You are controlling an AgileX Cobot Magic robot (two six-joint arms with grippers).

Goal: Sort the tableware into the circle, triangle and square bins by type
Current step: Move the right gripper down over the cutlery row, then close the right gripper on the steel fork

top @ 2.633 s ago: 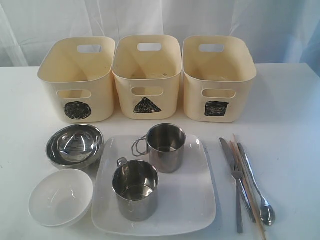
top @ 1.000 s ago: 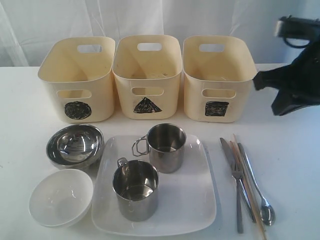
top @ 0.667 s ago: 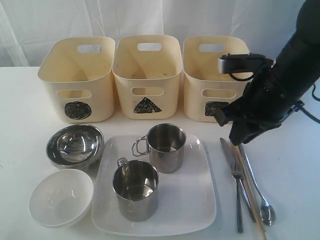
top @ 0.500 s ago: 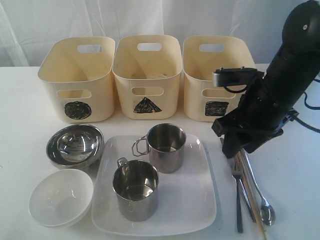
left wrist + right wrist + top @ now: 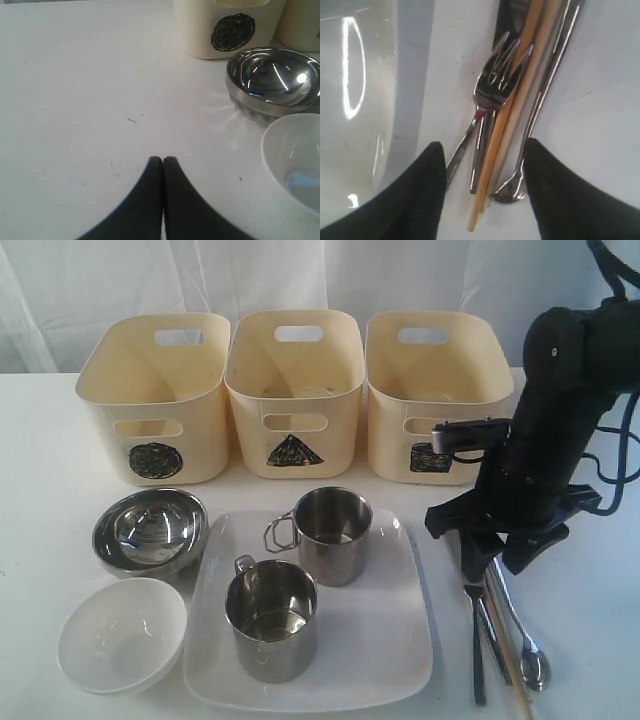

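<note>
Steel cutlery (image 5: pixel 492 95) and wooden chopsticks (image 5: pixel 518 100) are lying bundled, so I'm straddling them, my right hand (image 5: pixel 484 150) gaping wide and gripping nothing.

A plain white counter (image 5: pixel 60 440) fills the view from 3 round to 9 o'clock. It is matte and evenly lit, with a few tiny dark specks (image 5: pixel 132 120) on it. Behind it, at 12 o'clock, a white curtain (image 5: pixel 330 275) hangs in soft vertical folds, bright and diffuse.
</note>
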